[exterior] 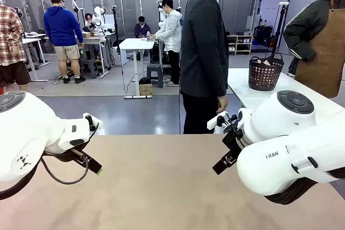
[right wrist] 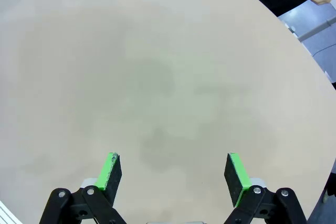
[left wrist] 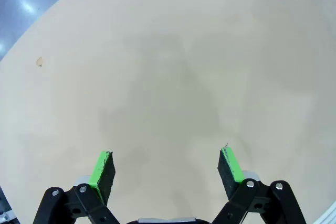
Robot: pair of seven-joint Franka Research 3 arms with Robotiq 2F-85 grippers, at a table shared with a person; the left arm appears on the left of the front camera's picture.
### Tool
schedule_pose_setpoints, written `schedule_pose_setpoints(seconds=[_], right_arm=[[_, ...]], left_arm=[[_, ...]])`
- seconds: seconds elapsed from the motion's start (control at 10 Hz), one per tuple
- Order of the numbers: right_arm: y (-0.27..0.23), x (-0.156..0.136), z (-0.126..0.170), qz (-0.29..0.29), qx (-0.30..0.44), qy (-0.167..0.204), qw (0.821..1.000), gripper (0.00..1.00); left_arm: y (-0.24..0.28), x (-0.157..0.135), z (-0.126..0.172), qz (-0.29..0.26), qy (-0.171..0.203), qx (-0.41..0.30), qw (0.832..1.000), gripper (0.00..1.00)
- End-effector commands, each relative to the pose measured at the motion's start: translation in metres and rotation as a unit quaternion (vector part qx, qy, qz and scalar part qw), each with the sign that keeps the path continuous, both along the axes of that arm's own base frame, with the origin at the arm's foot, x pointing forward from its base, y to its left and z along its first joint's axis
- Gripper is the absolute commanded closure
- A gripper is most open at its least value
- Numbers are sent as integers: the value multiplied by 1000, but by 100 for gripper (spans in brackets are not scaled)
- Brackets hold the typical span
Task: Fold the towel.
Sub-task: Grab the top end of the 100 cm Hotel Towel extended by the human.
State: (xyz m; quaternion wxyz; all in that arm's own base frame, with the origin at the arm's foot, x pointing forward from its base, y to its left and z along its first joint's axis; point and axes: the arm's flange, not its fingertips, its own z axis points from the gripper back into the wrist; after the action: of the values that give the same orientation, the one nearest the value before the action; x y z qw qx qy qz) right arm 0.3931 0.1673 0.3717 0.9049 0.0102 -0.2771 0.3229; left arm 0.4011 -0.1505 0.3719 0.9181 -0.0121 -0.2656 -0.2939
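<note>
Hovering over the tabletop (exterior: 161, 187), the left claw (left wrist: 167, 161) and the right claw (right wrist: 174, 166) stand wide, empty; the towel, being probably soft and limp, wants pinching at corners.

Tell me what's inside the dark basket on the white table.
Pale pinkish material, perhaps the towel, peeks over the basket's rim, too small to be sure. The basket's wall covers anything lying lower down.

Bright, even overhead light. On the beige worktop (left wrist: 220, 51), faint soft-edged grey shadows lie mid-frame in both wrist views. The blue floor (left wrist: 26, 3), upper left of the left wrist view, carries pale glare. Wide-angle distortion curves the worktop's edge. The green fingers (left wrist: 101, 174) look sharp.
</note>
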Motion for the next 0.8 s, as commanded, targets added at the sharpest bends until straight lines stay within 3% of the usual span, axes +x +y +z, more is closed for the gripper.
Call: schedule_pose_setpoints(seconds=[0.0, 0.7], right_arm=[[0, 0, 0, -1, 1, 0, 1000, 0], [0, 0, 0, -1, 1, 0, 1000, 0]], left_arm=[[0, 0, 0, 1, 0, 0, 1000, 0], [0, 0, 0, 1, 0, 0, 1000, 0]])
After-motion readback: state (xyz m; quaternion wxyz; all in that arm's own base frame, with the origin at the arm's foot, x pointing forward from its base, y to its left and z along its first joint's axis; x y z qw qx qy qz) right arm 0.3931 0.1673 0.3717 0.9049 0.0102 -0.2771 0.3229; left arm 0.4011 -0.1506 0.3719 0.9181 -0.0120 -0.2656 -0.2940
